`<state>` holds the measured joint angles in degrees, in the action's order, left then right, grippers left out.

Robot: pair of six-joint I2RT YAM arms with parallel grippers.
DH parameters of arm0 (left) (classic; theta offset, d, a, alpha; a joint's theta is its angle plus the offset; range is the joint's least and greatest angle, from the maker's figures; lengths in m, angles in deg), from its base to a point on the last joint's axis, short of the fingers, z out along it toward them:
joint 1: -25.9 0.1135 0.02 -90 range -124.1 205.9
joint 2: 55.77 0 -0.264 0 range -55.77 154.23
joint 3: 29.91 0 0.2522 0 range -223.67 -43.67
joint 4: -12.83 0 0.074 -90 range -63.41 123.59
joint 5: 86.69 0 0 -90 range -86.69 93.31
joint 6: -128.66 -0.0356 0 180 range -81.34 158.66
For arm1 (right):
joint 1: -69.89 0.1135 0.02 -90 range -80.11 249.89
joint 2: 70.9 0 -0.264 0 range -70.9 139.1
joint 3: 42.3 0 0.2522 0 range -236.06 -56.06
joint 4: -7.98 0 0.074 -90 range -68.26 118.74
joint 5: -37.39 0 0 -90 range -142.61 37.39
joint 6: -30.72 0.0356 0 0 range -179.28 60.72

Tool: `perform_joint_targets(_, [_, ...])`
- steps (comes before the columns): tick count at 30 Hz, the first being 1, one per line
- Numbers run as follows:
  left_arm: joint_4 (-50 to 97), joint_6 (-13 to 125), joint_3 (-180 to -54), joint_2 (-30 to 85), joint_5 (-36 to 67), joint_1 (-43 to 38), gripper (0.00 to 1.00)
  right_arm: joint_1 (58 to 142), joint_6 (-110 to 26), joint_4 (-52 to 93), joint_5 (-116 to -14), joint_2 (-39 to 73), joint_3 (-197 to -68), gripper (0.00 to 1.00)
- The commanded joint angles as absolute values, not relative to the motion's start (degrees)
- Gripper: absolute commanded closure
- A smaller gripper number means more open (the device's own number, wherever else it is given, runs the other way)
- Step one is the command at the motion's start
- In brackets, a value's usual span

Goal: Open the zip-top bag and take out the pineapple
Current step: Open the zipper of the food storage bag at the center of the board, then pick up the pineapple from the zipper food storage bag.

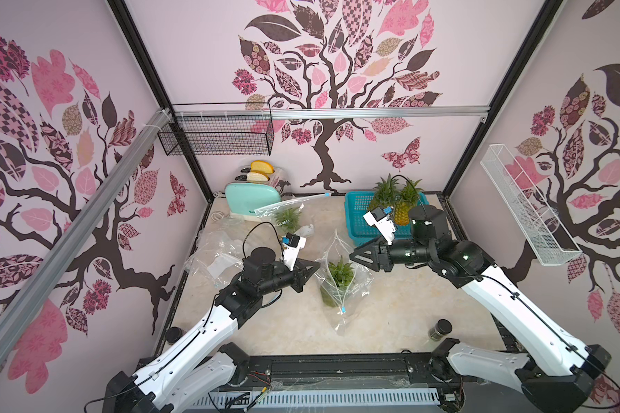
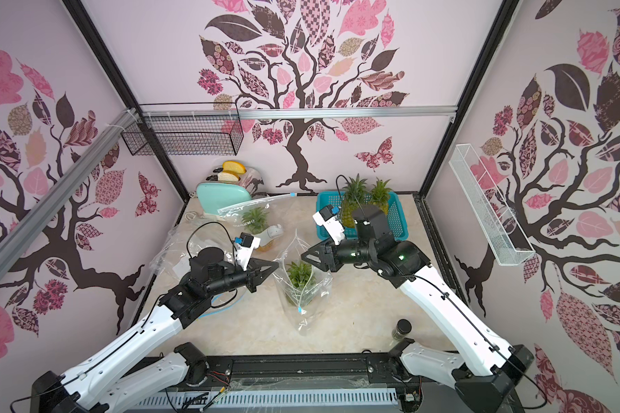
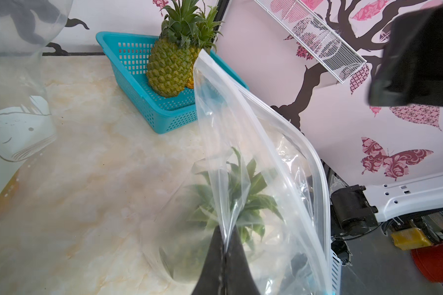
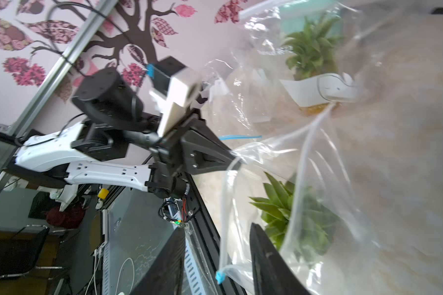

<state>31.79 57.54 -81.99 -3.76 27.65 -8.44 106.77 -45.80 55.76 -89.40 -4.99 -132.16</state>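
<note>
The clear zip-top bag (image 1: 348, 286) stands mid-table with its mouth spread open upward. The pineapple (image 1: 340, 273) sits inside it, green crown up, also seen through the film in the left wrist view (image 3: 243, 196). My left gripper (image 1: 316, 266) is shut on the bag's left rim; the film is pinched between its fingertips (image 3: 216, 240). My right gripper (image 1: 352, 255) is open at the bag's right side. The bag's zipper strip (image 4: 224, 219) with its blue slider (image 4: 219, 277) hangs away from its spread fingers (image 4: 258, 237), gripped by neither.
A teal basket (image 1: 351, 218) at the back right holds two more pineapples (image 1: 403, 211). Another bagged pineapple (image 1: 287, 216) leans by the mint toaster (image 1: 249, 200). Empty bags (image 1: 215, 254) lie at the left. A dark-lidded jar (image 1: 441, 329) stands front right.
</note>
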Motion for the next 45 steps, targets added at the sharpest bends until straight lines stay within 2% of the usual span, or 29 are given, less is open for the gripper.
perform_joint_targets(1, [28.47,58.29,-80.81,-5.37,28.19,-8.64,1.0,109.71,-45.5,59.36,-86.2,-1.62,-134.07,0.55])
perform_joint_targets(11, [28.53,58.61,-78.6,-7.97,27.53,-8.7,1.0,111.37,-44.4,56.85,-82.55,5.89,-131.86,0.49])
perform_joint_targets(15, [28.36,58.7,-78.08,-8.22,27.23,-8.71,1.0,111.49,-45.0,60.43,-77.04,7.3,-133.59,0.46])
perform_joint_targets(22, [28.64,58.83,-76.56,-9.51,25.89,-8.71,1.0,112.89,-46.17,65.0,-70.36,8.5,-134.68,0.33])
perform_joint_targets(27, [27.04,59.44,-74.76,-10.39,25.89,-8.68,1.0,114.83,-46.24,66.57,-67.67,11.26,-135.73,0.29])
perform_joint_targets(39, [22.7,61.57,-69.78,-11.85,25.06,-8.66,1.0,119.03,-44.98,67.68,-62.37,18.28,-136.86,0.27])
perform_joint_targets(45, [22.32,61.53,-69.07,-12.33,24.15,-8.66,1.0,119.19,-43.77,67.79,-61.39,20.21,-133.23,0.31])
